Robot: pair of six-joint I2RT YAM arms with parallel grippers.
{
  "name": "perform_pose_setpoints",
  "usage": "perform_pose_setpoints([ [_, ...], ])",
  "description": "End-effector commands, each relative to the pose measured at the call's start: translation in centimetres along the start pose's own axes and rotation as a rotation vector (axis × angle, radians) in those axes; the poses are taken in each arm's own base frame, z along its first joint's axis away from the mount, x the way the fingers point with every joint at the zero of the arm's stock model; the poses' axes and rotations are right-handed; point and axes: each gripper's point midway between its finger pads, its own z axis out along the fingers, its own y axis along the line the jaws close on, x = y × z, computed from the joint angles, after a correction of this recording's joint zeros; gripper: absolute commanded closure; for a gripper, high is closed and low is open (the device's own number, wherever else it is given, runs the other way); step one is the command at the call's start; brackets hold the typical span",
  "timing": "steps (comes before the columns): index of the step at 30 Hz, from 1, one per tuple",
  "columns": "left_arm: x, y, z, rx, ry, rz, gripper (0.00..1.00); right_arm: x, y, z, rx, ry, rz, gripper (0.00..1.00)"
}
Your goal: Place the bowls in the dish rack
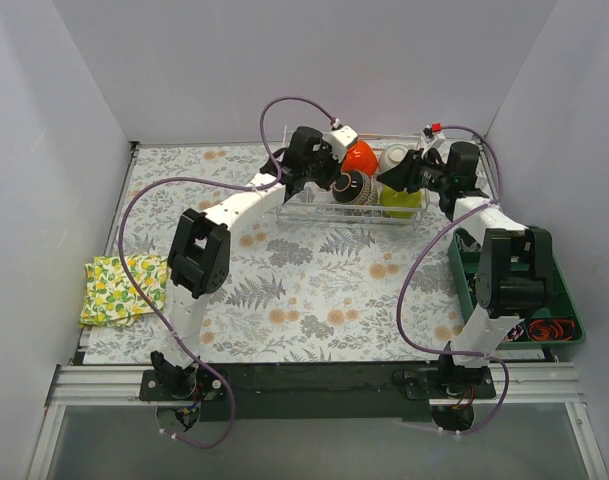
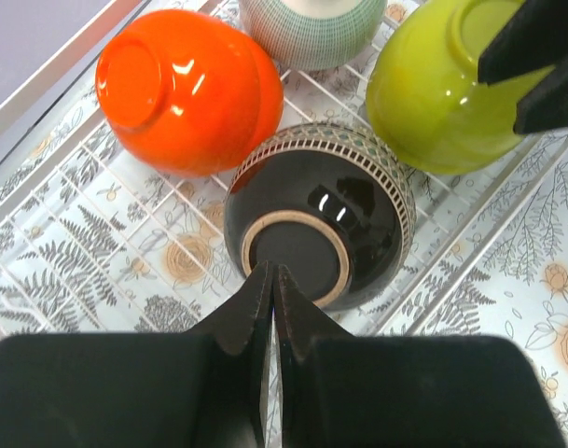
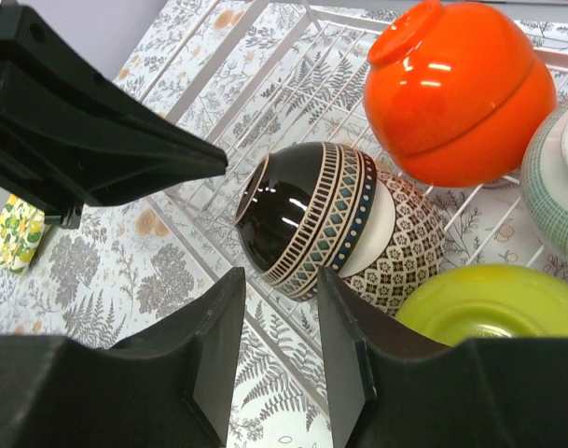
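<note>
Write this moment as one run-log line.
left gripper: shut, at dark patterned bowl | right gripper: open, empty | dish rack: bowls inside

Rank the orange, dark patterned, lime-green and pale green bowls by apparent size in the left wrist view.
1. lime-green bowl, though cut off at the top edge.
2. orange bowl and dark patterned bowl: alike, so not ranked.
3. pale green bowl: cropped by the frame's top, so it only appears smallest.
</note>
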Motion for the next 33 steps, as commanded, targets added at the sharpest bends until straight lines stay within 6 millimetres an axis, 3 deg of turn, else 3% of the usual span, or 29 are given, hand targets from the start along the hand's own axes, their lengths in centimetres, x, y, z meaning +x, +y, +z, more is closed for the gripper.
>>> perform_pose_setpoints([
  [1, -2.3, -0.3, 0.9, 0.039, -0.065, 0.001, 1.0, -1.2, 0.7, -1.2, 0.015, -0.034, -0.055, 0.55],
  [5, -2.4, -0.9, 1.7, 0.073, -0.075, -0.016, 1.0, -0.6, 0.7, -1.4, 0.021, -0.024, -0.05, 0.55],
  [6, -2.3, -0.9, 2.0, 0.077, -0.074, -0.021, 1.0, -1.0, -0.3, -2.1, 0.048, -0.037, -0.043, 0.55],
  [9, -2.5, -1.4, 2.8, 0.097, -0.082, -0.027, 1.0, -1.1, -0.8, -2.4, 0.058, -0.041, -0.039, 0.55],
  [21, -4.9, -4.9, 5.0, 0.184, -0.174, -0.004, 1.0, -1.5, -2.1, -3.8, 0.1, -0.058, -0.031, 0.55],
  [26, -5.6, -4.2, 4.9, 0.138, -0.186, -0.006, 1.0, -1.8, -2.2, -4.2, 0.107, -0.066, -0.029, 0.55],
  [29, -7.4, -3.3, 4.1, 0.098, -0.218, -0.004, 1.0, -1.9, -2.2, -4.3, 0.111, -0.069, -0.032, 0.54],
  [33, -11.6, -2.3, 1.7, 0.049, -0.304, 0.012, 1.0, -2.6, -2.1, -4.5, 0.117, -0.081, -0.05, 0.47],
])
